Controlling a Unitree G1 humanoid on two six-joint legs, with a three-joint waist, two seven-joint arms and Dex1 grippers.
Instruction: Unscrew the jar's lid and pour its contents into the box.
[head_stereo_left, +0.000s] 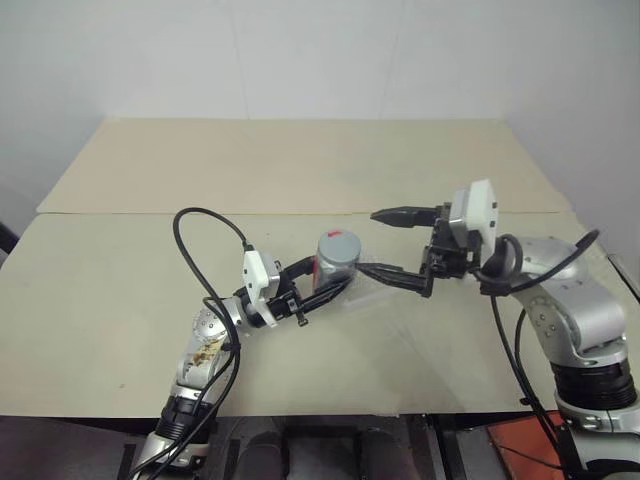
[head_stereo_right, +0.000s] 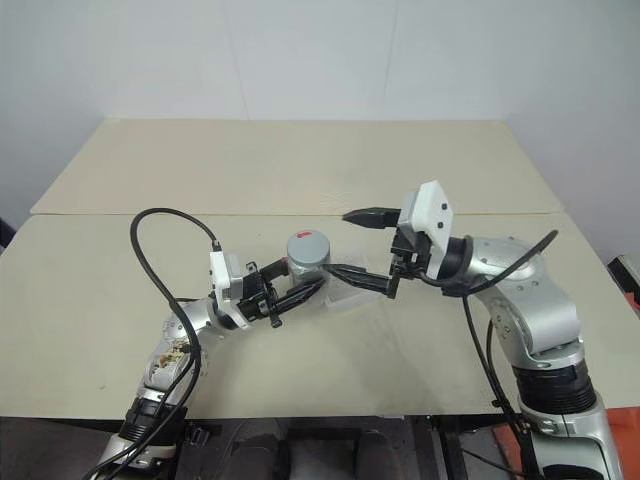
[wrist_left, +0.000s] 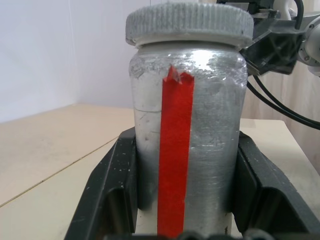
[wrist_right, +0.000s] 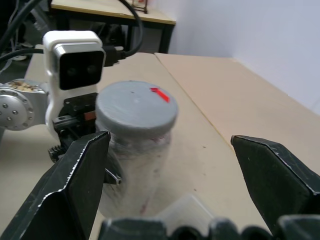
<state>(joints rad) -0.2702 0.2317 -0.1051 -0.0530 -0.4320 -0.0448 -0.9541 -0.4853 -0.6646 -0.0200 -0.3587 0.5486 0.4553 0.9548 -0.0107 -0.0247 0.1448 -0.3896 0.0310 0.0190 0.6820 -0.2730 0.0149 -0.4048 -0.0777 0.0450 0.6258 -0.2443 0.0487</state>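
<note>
Left gripper (head_stereo_left: 318, 290), low over the middle of the tan table (head_stereo_left: 300, 170), has both black fingers (wrist_left: 112, 195) clamped on the sides of the jar (head_stereo_left: 333, 262), holding it upright above the tabletop with its red stripe facing the wrist. Grey lid (wrist_right: 136, 106) with its small red mark sits on top. Right gripper (head_stereo_left: 380, 243) hangs just beside the lid, fingers spread wide and touching nothing; the clear box (head_stereo_left: 372, 298) lies on the table below it.
</note>
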